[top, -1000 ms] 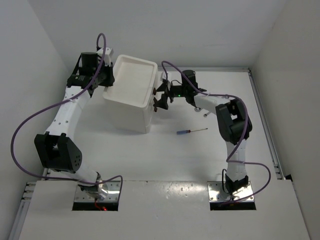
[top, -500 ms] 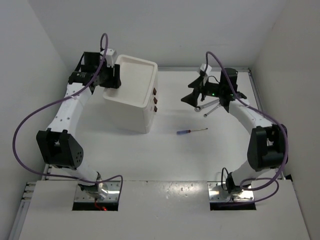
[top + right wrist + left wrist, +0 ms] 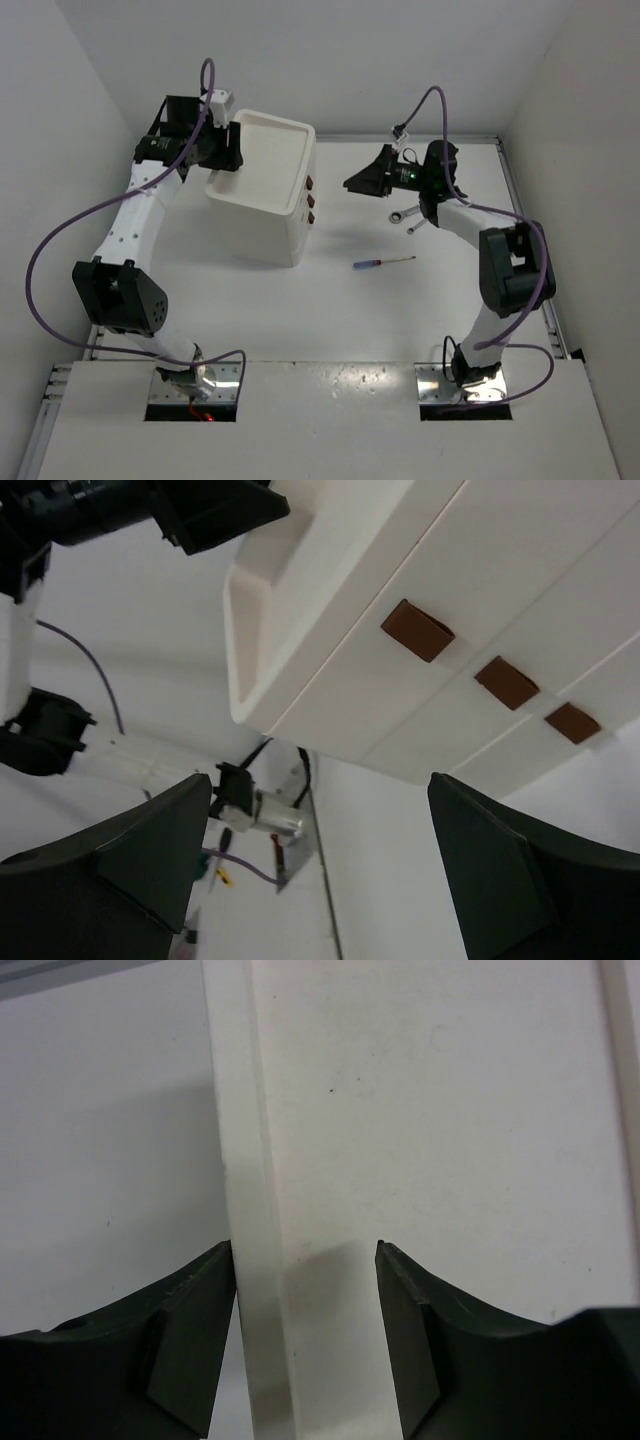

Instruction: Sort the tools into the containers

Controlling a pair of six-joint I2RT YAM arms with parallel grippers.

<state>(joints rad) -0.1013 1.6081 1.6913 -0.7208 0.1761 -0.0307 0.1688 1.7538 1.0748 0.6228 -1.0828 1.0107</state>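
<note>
We see the left gripper (image 3: 305,1250) at the upper left of the top view, at the left edge of the white cabinet (image 3: 262,205). In its own camera its two dark fingers (image 3: 185,1330) stand partly apart, one on each side of the raised rim (image 3: 250,1160) of the cabinet's tray top. The left finger is right beside the rim, and we cannot tell if it touches. The right finger hangs over the tray floor with a gap between it and the rim, so this gripper is let go and pinches nothing. The right gripper (image 3: 360,178) is in the air in the upper middle of the top view, to the right of the cabinet and apart from it. Its fingers (image 3: 120,860) are spread wide at the bottom corners of its own camera. Nothing sits between them, so it holds nothing. That camera looks at the cabinet's front, where three drawers (image 3: 500,580) each have a small brown handle (image 3: 417,630), in a row going down to the right. The drawers look shut. Two silver wrenches (image 3: 399,214) lie close together on the table (image 3: 250,310), just below the right arm. The screwdriver (image 3: 383,262) lies alone a bit lower, near the middle of the frame, well apart from both grippers, with its blue and red handle pointing left.
</note>
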